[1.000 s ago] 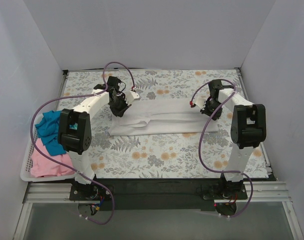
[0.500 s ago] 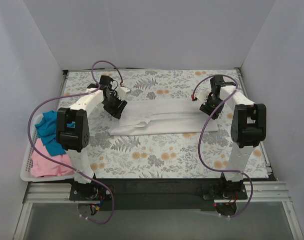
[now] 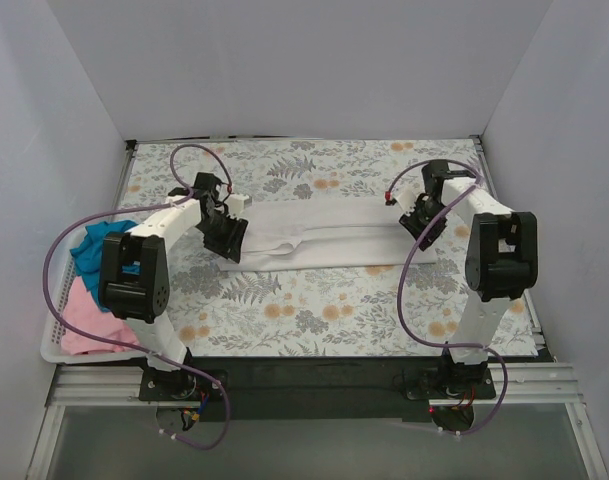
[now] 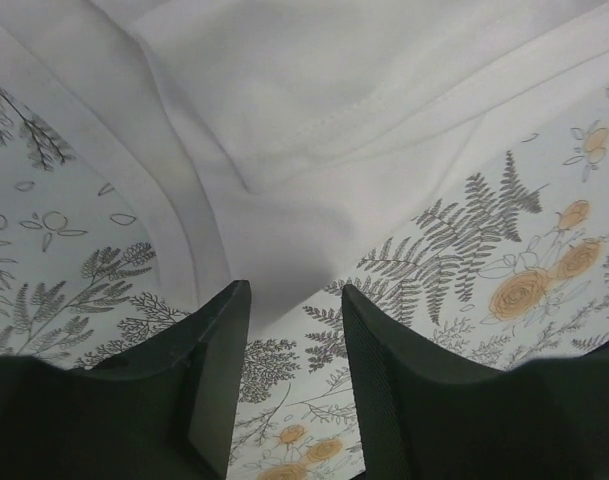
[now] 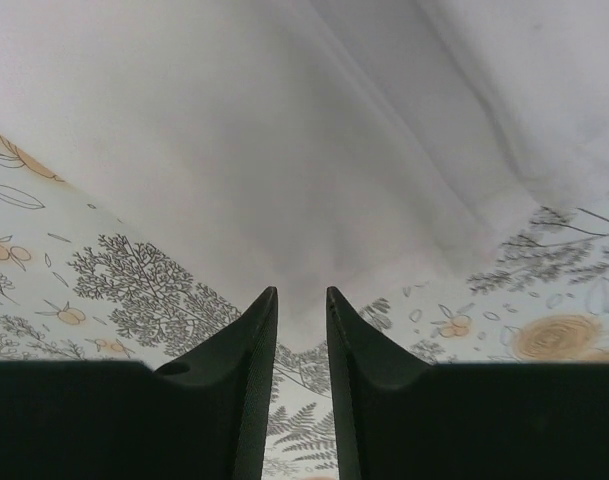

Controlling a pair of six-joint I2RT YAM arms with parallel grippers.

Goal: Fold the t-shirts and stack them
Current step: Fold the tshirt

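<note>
Across the bench (image 3: 314, 310), a folded white t-shirt (image 3: 329, 235) lies flat.
Its long axis runs left to right, an end under each arm. The left end effector (image 4: 294, 295) is released, fingers apart over the left corner; the right end effector (image 5: 302, 295) shows a narrow gap, and I cannot tell whether it pinches cloth. A teal t-shirt (image 3: 89, 252) and a pink t-shirt (image 3: 84, 325) sit in the basket (image 3: 50, 350), far left.
</note>
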